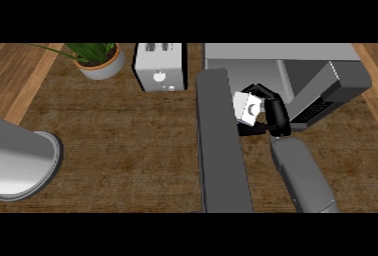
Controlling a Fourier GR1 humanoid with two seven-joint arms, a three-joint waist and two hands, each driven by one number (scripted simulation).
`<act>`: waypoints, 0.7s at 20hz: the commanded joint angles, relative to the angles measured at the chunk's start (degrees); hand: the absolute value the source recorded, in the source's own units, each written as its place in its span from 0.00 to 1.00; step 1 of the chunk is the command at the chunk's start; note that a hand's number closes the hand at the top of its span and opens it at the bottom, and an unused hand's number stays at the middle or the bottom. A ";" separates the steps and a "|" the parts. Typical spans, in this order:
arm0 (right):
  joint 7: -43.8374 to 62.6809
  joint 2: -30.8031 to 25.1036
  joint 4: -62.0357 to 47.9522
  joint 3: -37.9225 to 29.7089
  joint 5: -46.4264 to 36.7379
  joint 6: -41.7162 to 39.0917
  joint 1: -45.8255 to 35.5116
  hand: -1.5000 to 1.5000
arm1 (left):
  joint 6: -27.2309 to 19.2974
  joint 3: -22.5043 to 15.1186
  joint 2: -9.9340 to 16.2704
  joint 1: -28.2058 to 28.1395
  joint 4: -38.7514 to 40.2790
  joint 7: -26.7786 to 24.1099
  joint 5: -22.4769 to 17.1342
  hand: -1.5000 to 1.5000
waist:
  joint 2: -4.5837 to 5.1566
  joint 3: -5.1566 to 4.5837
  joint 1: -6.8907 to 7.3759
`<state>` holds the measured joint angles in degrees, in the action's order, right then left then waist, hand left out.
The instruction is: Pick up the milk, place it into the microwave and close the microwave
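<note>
One hand (pixel 272 112), my right, is gripping the milk (pixel 247 106) between the open door (pixel 221 145) and the microwave (pixel 295 65); toaster (pixel 159 67) and plant (pixel 96 57) are sitting well clear on the surface (pixel 125 135).

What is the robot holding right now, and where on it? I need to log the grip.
The right hand holds the milk carton, fingers curled round its sides.

Milk carton (pixel 247 106): white, small, tilted, held off the surface (pixel 125 135) in curled black fingers (pixel 260 91) of right hand (pixel 275 116), just in front of microwave's open cavity. Microwave (pixel 295 62): grey, at back right. Door (pixel 221 145): swung wide open, long grey slab reaching toward view's lower edge, left of carton.
</note>
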<state>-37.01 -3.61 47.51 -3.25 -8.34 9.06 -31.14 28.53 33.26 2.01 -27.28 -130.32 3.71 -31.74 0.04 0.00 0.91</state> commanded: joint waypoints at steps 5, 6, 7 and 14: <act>4.54 -1.79 -15.68 -1.34 -6.24 7.85 -15.23 1.00 | 1.53 1.87 1.07 1.29 2.85 0.11 -0.78 0.00 | 0.38 0.03 0.99; 5.69 -1.20 -16.80 -1.38 -7.00 9.73 -17.17 1.00 | 2.35 -1.25 -1.88 1.20 3.65 -3.03 3.82 0.00 | 0.45 0.01 1.10; 4.81 -1.85 -20.61 -2.31 -7.37 10.52 -19.12 1.00 | 0.73 -0.54 0.40 3.92 3.69 -0.17 2.21 0.00 | 0.78 0.06 1.47; 2.02 -5.39 -31.33 -5.90 -8.25 16.24 -25.81 1.00 | 2.07 -0.69 1.64 6.32 5.62 -1.23 3.21 0.00 | 1.50 0.10 3.06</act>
<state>-35.29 -7.37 21.80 -7.33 -16.16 22.47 -52.62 29.99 32.74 3.11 -22.12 -125.69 2.85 -29.13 1.20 0.08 3.14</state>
